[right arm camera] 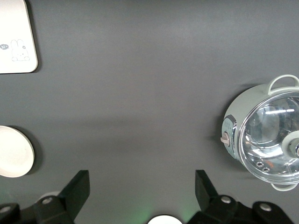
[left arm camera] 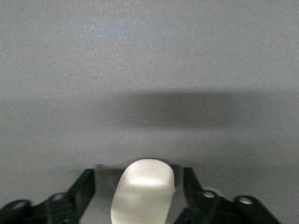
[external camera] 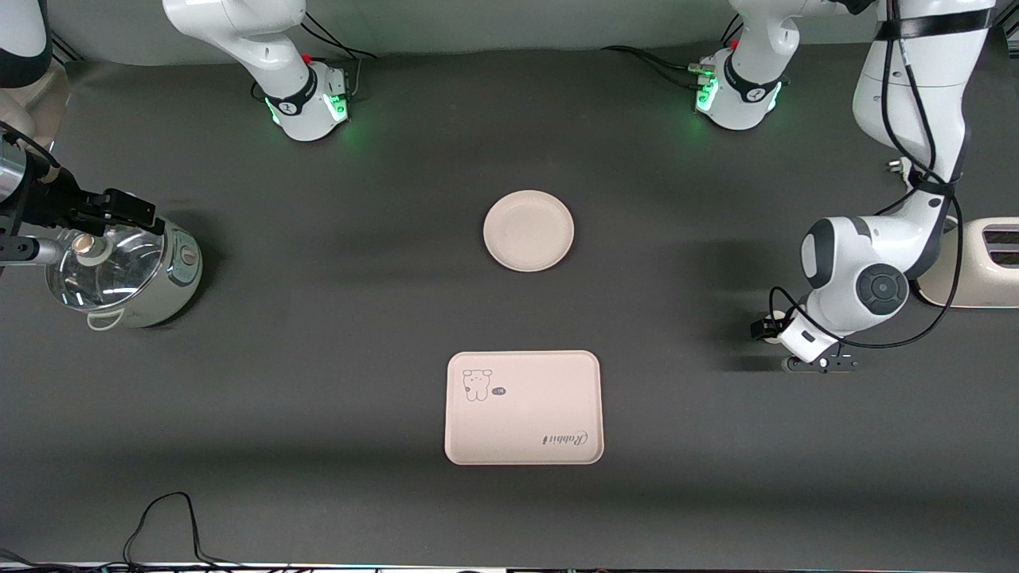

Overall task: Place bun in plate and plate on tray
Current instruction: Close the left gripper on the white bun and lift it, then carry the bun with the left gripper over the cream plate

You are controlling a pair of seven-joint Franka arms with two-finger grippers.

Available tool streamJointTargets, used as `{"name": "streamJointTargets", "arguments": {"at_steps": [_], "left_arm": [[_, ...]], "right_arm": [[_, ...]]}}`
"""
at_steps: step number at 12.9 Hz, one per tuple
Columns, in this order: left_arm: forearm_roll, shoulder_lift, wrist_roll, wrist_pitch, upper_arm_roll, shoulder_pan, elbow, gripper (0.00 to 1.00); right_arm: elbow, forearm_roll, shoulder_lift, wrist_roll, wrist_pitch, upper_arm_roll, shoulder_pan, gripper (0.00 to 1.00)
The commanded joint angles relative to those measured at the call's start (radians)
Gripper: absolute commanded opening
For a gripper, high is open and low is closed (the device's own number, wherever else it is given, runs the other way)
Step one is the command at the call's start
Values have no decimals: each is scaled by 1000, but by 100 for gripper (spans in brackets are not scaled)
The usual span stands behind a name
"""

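The white bun (left arm camera: 142, 193) lies on the dark table between the fingers of my left gripper (left arm camera: 138, 179), with a gap on each side; the gripper is open around it. In the front view this gripper (external camera: 820, 364) is low at the left arm's end of the table, and the arm hides the bun. The round cream plate (external camera: 529, 231) sits empty at the table's middle. The cream-pink rabbit tray (external camera: 523, 407) lies nearer the front camera than the plate, also empty. My right gripper (external camera: 131, 208) waits open and empty over the pot.
A pale green pot with a glass lid (external camera: 127, 274) stands at the right arm's end. A cream toaster (external camera: 979, 263) stands at the left arm's end, beside the left arm. A black cable (external camera: 167, 517) lies at the table's front edge.
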Motion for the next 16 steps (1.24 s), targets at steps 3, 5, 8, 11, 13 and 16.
{"name": "streamJointTargets", "arguments": {"at_steps": [3,5,8,11,13,16], "left_arm": [[-19,-36,16,4,-10,8,-23,15],[-24,-62,11,-29,-10,12,-14,15],[-62,-135,21,-248,-3,17,77,15],[-62,-217,22,-510,-1,49,214,15],[-56,-261,21,-719,0,49,347,16],[-31,-271,24,-1023,11,49,603,17]], "right_arm": [[-16,-11,-8,-14,11,0,21,100],[-12,-2,-4,-15,16,-2,20,100],[-13,0,-5,-14,14,-2,20,100],[-12,1,-1,-14,14,0,21,100],[-13,-5,-4,-18,13,1,23,100],[-15,-9,-8,-18,5,8,24,100]]}}
